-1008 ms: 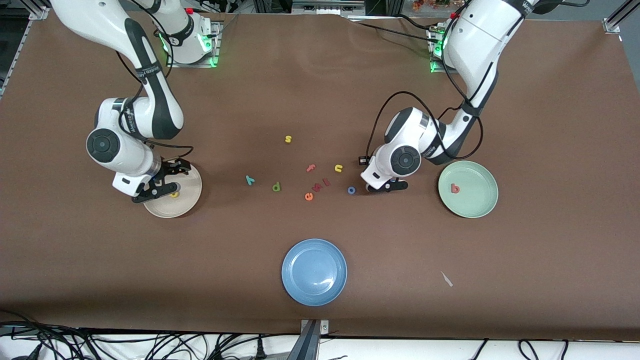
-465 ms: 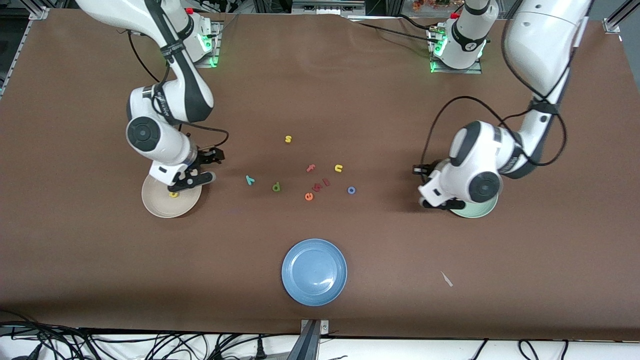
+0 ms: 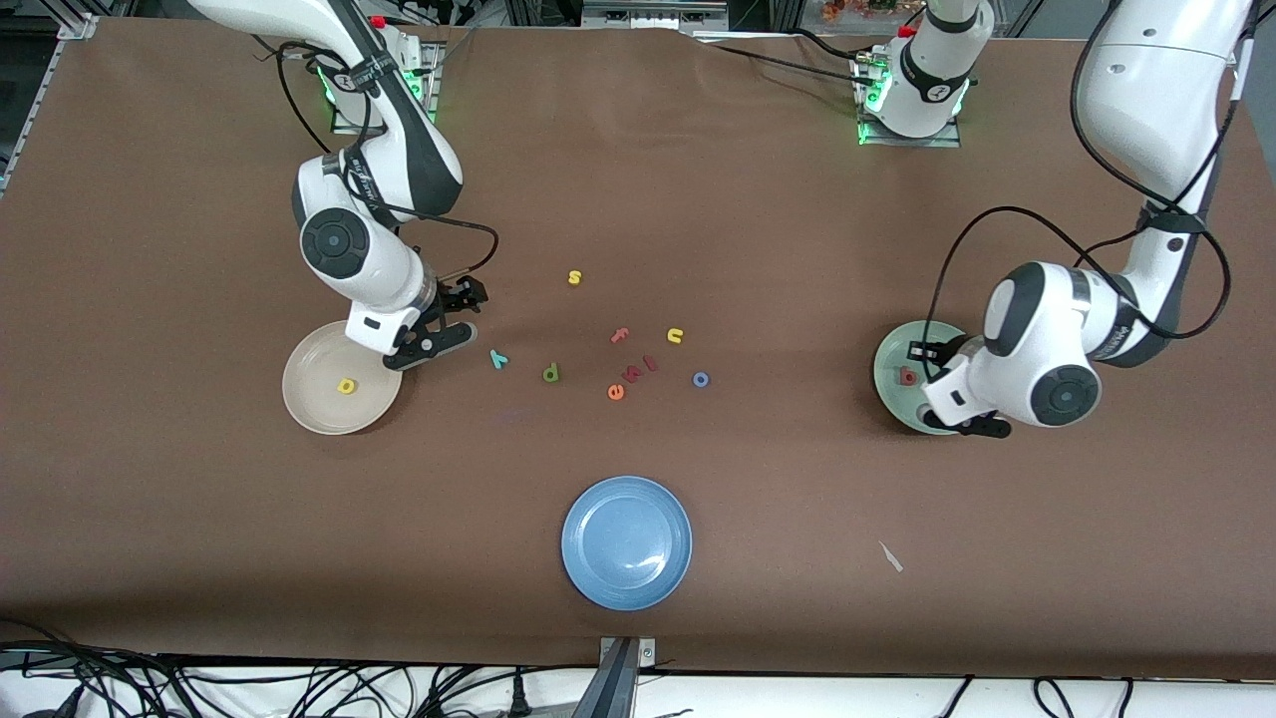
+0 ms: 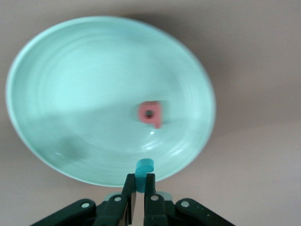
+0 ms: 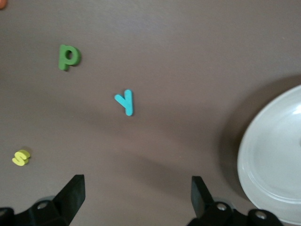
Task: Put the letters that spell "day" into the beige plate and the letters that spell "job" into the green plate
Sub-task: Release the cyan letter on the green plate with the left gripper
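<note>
Teal "j" [image 4: 144, 170] pinched in left gripper [image 4: 139, 188] over green plate [image 3: 890, 361], salmon "b" [image 3: 907, 376] inside | right gripper [image 3: 439, 321] spread, above table beside beige plate [image 3: 309, 399] holding yellow "a" [image 3: 346, 386]

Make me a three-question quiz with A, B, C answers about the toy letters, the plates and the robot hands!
1. Where is the yellow "a"?
A. in the beige plate
B. in the blue plate
C. on the bare table

2. How many letters lie in the green plate?
A. none
B. one
C. three

3. What is the left gripper doing?
A. open, empty
B. shut on the teal "j"
C. shut on the blue "o"

Answers: 1 A, the front view shows it lying inside the beige rim. 2 B, only the salmon-red "b" lies there. 3 B, the left wrist view shows a teal piece pinched between its fingers over the green plate; the right gripper is open over the teal "y".
</note>
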